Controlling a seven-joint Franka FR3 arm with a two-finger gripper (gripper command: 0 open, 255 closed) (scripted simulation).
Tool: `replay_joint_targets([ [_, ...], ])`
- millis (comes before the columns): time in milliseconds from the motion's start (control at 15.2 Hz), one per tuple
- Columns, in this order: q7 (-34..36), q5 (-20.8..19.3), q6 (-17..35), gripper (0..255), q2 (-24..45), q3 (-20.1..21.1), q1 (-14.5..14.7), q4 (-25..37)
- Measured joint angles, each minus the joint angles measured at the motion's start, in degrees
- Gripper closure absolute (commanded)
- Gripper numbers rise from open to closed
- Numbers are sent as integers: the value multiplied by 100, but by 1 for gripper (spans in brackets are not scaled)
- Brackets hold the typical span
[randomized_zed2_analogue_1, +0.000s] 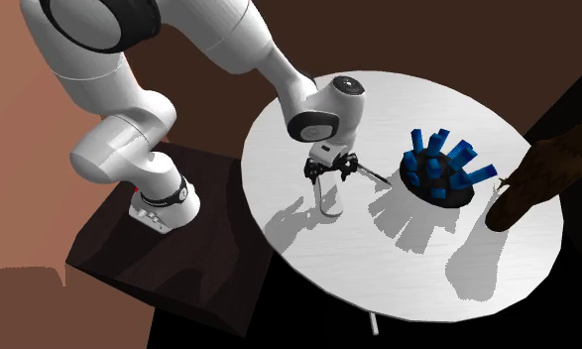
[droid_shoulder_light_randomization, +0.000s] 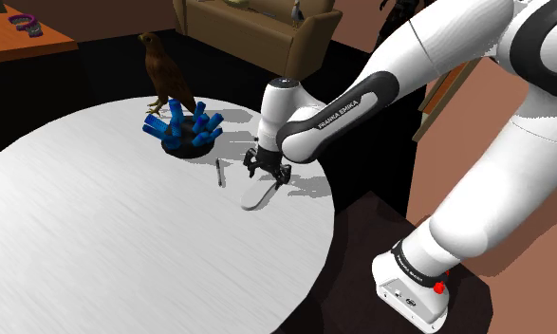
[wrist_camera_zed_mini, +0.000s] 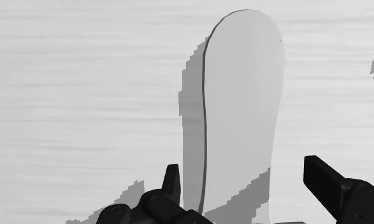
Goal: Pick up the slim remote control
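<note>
The slim remote control [droid_shoulder_light_randomization: 256,195] is a plain white, flat, rounded oblong lying on the round white table [droid_shoulder_light_randomization: 96,228], near the edge by the stand. My black gripper [droid_shoulder_light_randomization: 268,172] hovers just above one end of it, pointing down. The second exterior view has the gripper [randomized_zed2_analogue_1: 330,171] over the remote [randomized_zed2_analogue_1: 328,204] too. In the wrist view the remote [wrist_camera_zed_mini: 239,108] stretches away from the gripper [wrist_camera_zed_mini: 249,184], and both fingers [wrist_camera_zed_mini: 325,181] stand wide apart on either side of its end without touching it. The gripper is open and holds nothing.
A thin dark pen [droid_shoulder_light_randomization: 218,173] lies beside the remote. Behind it stands a black base with several blue pegs [droid_shoulder_light_randomization: 189,128], and a brown bird figure [droid_shoulder_light_randomization: 164,71] at the table's far edge. A sofa [droid_shoulder_light_randomization: 257,28] and a wooden side table [droid_shoulder_light_randomization: 20,43] stand beyond.
</note>
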Motion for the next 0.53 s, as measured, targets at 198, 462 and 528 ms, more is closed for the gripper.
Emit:
replay_joint_targets([
  [198, 171, -210, 176, 0, 220, -69, 56, 11],
  [462, 221, -281, 222, 255, 295, -98, 74, 31],
  [528, 223, -282, 222, 255, 295, -98, 74, 32],
])
